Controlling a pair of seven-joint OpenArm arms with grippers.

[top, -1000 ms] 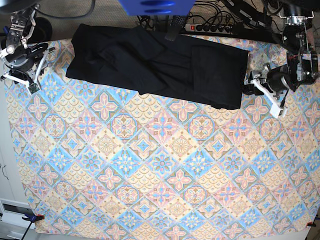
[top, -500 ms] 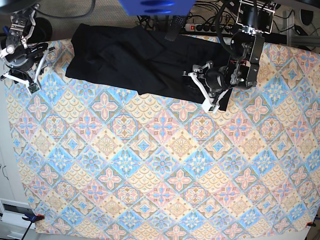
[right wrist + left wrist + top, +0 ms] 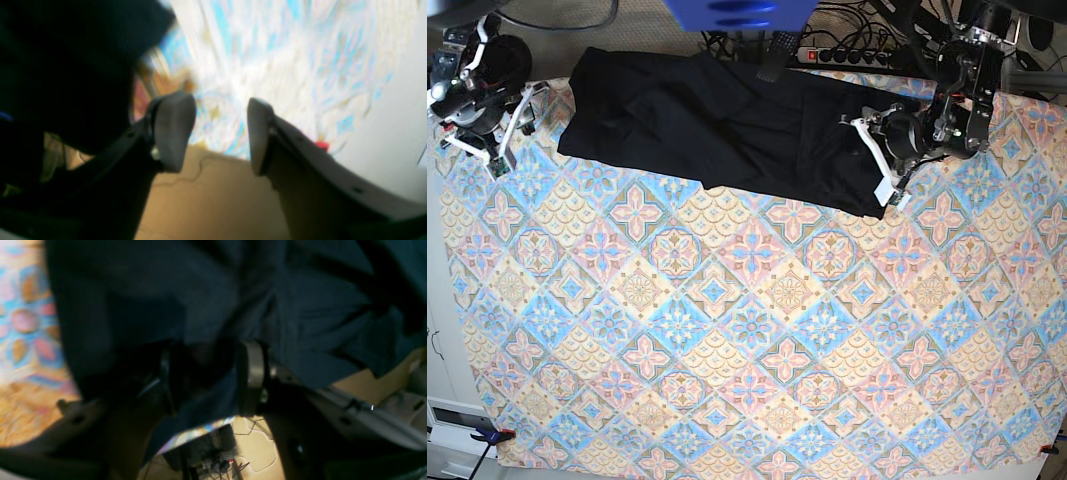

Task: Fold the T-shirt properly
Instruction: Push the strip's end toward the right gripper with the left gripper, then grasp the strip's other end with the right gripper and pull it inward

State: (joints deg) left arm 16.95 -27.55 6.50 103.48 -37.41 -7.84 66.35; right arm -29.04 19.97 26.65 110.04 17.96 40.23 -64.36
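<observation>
We're looking down on the desk [image 3: 757, 350], covered edge to edge in a patterned cloth of blue, pink and cream diamonds. Across the upper part of the base frame lies the T-shirt [image 3: 717, 125], black and matte, stretched from upper left toward upper right in a long, partly folded band with soft creases through its middle. Its near edge runs on a slant, lower on the right than on the left.

Over on the upper right, the left claw [image 3: 885, 160] sits right at the shirt's right end, white fingers [image 3: 879, 150] over the dark fabric. From its own wrist camera we see black cloth [image 3: 213, 306] filling most of the frame, and a fold of it runs down between the two pads [image 3: 250, 373]. So we call that a hold on the T-shirt, jaws set fairly wide around the bunched fabric, though the view is blurred.

Up in the far upper left corner, the right claw [image 3: 512, 125] is at the desk's edge, apart from the shirt's left end. Its wrist view shows both grey pads [image 3: 173, 130] standing well apart with only the bright patterned cloth between them: wide, gripping nothing. A dark mass fills the upper left of that view; we can't tell what it is.

Behind the desk, a power strip [image 3: 847, 55] and cables lie on the floor.
</observation>
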